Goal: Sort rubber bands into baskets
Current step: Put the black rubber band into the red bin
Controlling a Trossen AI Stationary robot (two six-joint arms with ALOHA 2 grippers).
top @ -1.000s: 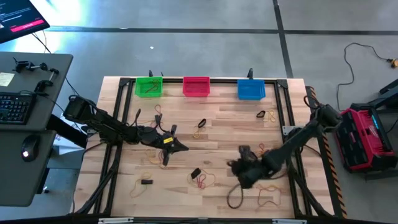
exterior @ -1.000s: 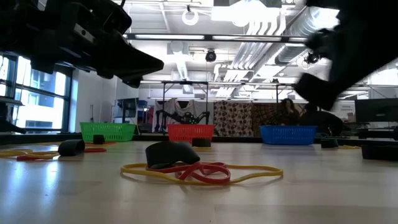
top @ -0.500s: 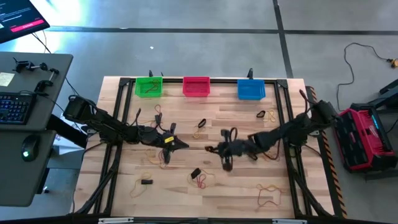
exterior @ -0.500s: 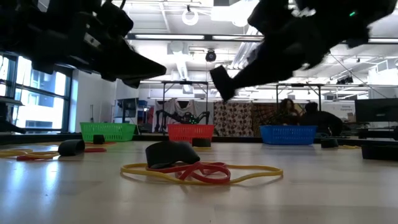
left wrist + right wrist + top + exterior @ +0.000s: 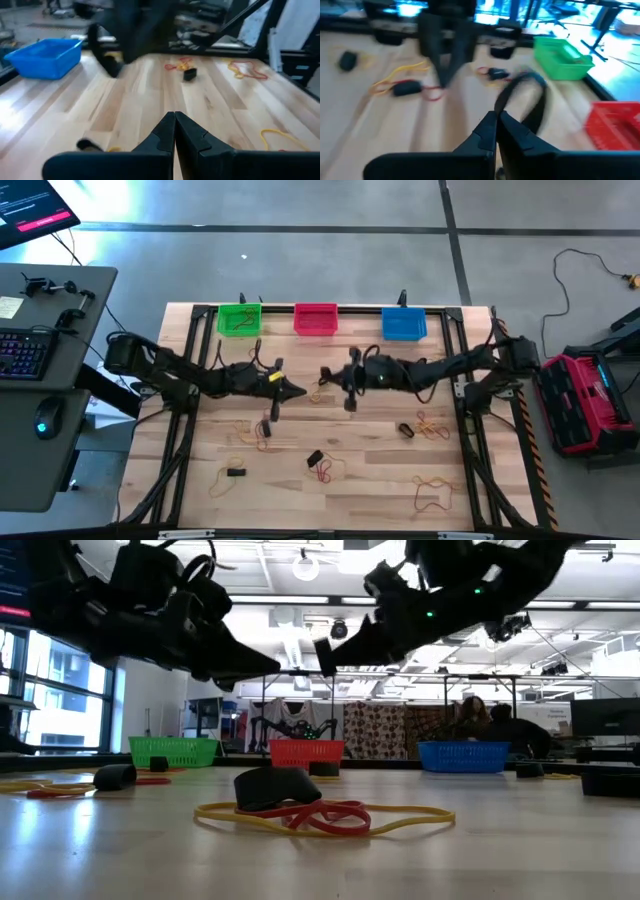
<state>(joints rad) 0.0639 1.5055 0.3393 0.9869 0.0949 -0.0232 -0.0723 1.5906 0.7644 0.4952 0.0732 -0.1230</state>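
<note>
High view: left gripper (image 5: 297, 392) and right gripper (image 5: 349, 378) face each other above mid-tabletop (image 5: 370, 470), below the red basket (image 5: 316, 318). Right fingers (image 5: 495, 131) pinch a black band (image 5: 522, 97) that hangs from them. Left fingers (image 5: 172, 131) pressed together, empty. Green basket (image 5: 239, 319) and blue basket (image 5: 404, 324) flank the red one at the far edge. Loose bands (image 5: 430, 426) lie scattered.

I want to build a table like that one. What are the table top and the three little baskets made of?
The table top looks like light wood, smooth and slightly shiny: you can see plank strips and grain. Its frame looks like black metal bars. The green basket, red basket and blue basket look like bright plastic with slotted sides, best seen in the low view.
</note>
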